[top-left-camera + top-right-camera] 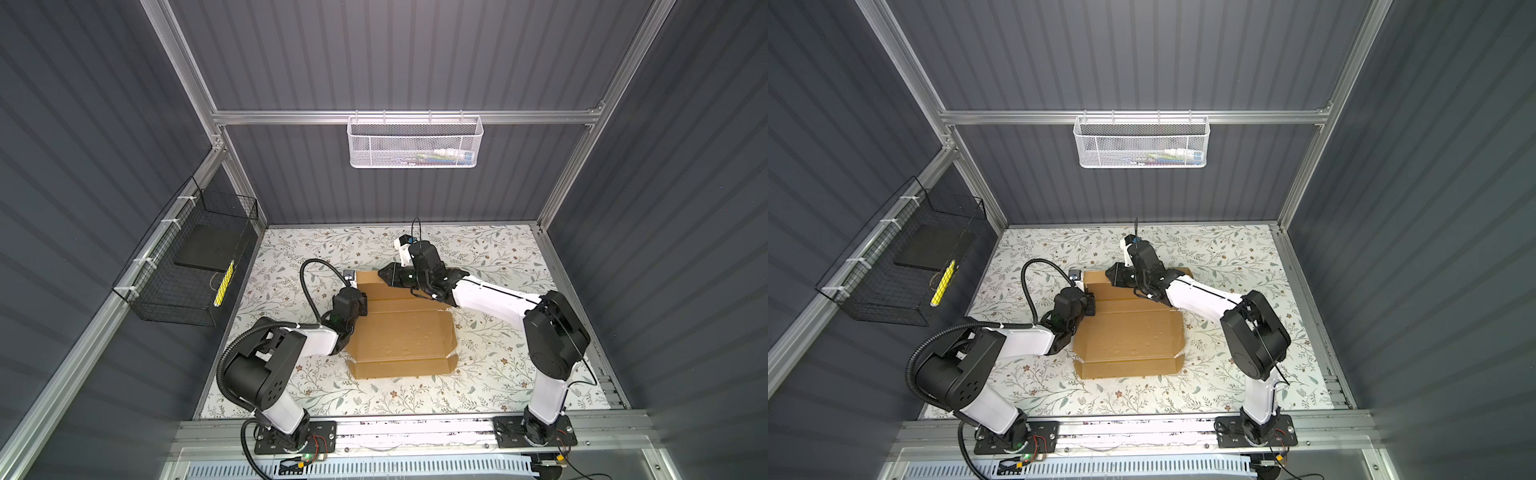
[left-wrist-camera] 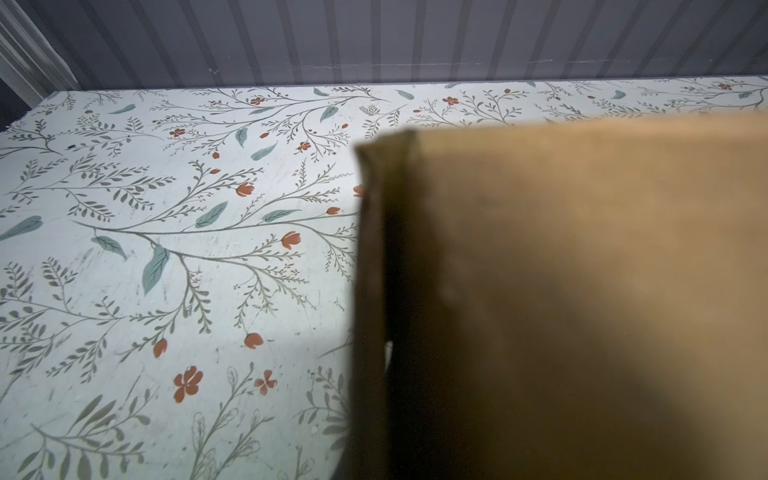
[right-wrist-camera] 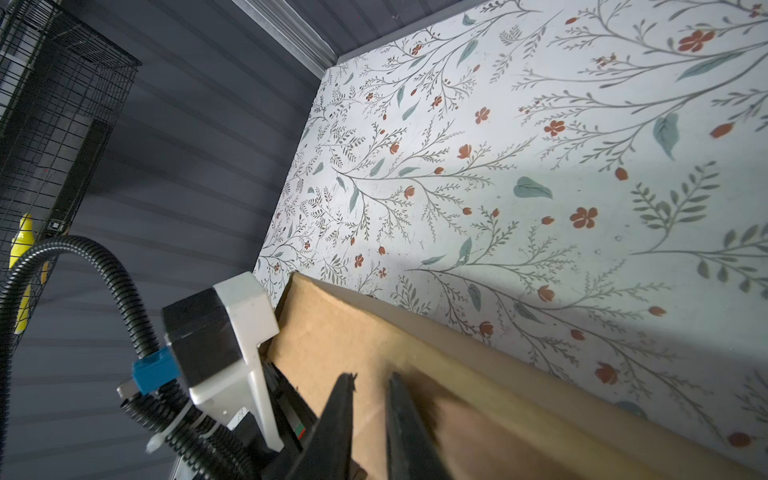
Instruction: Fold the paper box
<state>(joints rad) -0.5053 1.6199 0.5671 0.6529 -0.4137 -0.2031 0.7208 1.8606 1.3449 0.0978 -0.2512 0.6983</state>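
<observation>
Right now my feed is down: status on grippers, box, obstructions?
Left gripper at paper box left side, jaws hidden. Right gripper at its far edge, jaws nearly closed, grip unclear. Box partly folded. Nothing blocking.

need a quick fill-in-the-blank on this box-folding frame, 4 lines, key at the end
1. The paper box lies on a table with a ___ pattern.
2. The mesh basket hung on the back rail is ___ in colour.
3. The slab lies inside the ___ wire basket on the left wall.
4. The right gripper sits at the paper box's ___ edge, away from the arm bases.

Missing words: floral; white; black; far
</observation>
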